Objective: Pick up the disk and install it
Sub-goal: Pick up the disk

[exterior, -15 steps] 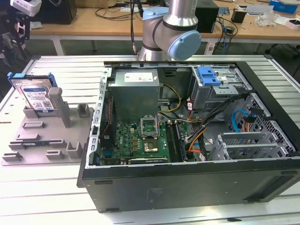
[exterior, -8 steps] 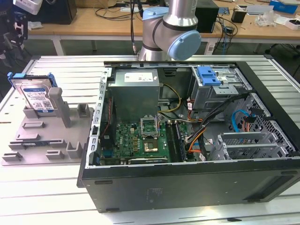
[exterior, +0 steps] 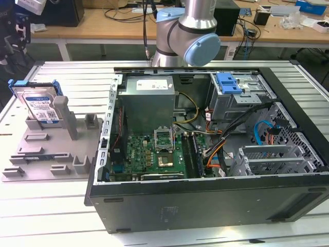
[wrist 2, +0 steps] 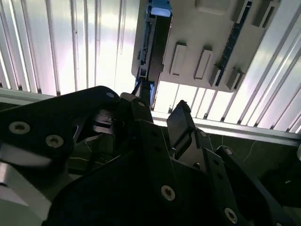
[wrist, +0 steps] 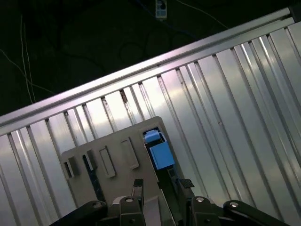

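Up on edge in a corner slot of the grey tray [exterior: 36, 154], the disk [exterior: 38, 103]; away from that tray, touching nothing, the gripper [wrist: 162, 183] with fingers [wrist 2: 181, 125] spread apart.

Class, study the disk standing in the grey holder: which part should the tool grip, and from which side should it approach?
Probably the top edge of the disk, pinched across its flat faces from above: it stands nearly upright on edge in the grey holder, which hems in its lower part.
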Robot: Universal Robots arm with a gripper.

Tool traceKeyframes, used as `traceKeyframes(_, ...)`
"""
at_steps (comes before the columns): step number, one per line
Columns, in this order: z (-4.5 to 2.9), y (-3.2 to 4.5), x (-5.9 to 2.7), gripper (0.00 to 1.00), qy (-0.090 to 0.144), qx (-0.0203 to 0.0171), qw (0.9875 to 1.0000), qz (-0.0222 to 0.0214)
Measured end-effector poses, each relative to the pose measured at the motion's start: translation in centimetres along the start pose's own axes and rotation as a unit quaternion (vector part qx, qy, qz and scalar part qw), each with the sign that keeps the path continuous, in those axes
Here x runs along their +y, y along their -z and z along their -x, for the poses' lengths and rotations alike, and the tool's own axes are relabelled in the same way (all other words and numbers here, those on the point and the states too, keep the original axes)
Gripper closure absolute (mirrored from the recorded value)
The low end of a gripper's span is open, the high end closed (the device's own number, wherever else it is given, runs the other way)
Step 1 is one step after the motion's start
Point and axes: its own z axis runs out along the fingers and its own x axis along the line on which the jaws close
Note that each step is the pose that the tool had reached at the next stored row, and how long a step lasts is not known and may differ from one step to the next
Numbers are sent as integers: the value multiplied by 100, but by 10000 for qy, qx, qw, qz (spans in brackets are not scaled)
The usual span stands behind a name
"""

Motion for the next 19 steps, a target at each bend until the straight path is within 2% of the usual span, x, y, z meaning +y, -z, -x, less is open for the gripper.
traceKeyframes(1, 0, 0, 1, 58, 234, 11, 9997, -16)
traceKeyframes(3, -1, -1, 1, 58, 424, 21, 9991, -25)
traceKeyframes(5, 2, -8, 1, 58, 774, 40, 9970, -35)
traceKeyframes(10, 42, -13, 16, 58, 1088, 59, 9940, -41)
traceKeyframes(11, 62, -15, 23, 58, 1208, 67, 9927, -42)
traceKeyframes(15, 101, -22, 37, 58, 1462, 82, 9892, -46)
traceKeyframes(16, 112, -27, 41, 58, 1571, 89, 9875, -49)
traceKeyframes(19, 116, -37, 41, 58, 1705, 101, 9853, -68)
